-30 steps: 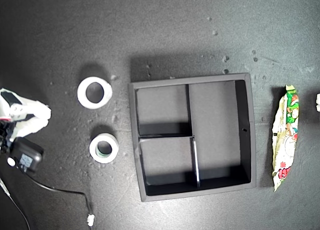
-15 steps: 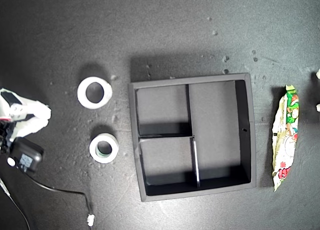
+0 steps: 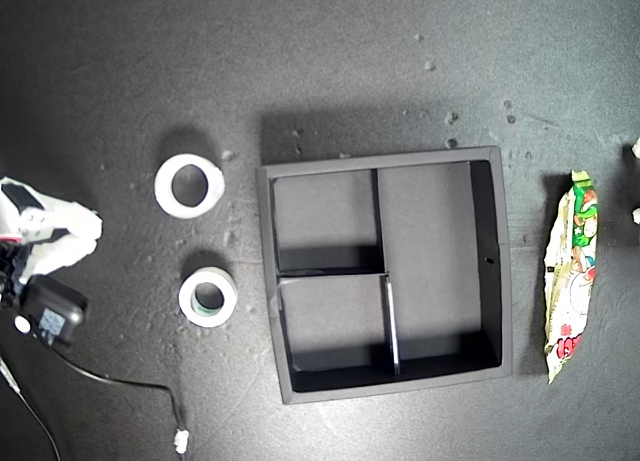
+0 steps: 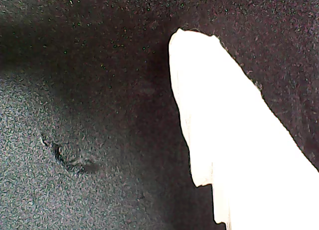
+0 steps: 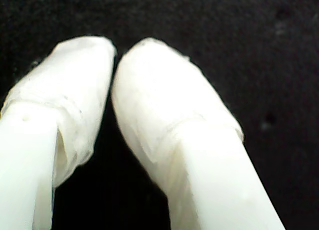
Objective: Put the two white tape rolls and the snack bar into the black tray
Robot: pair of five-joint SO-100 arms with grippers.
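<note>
The table (image 3: pixel 330 71) is a matt black, finely grained surface with small pits. The black tray (image 3: pixel 502 261) looks like smooth plastic, the snack bar (image 3: pixel 570 281) a crinkly glossy packet.

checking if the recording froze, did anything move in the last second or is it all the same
Almost nothing. At the exterior view's right edge a small white part has shifted slightly from a second ago. The two tape rolls, the snack bar, the black tray and the arm at that view's left edge have not moved.
</note>
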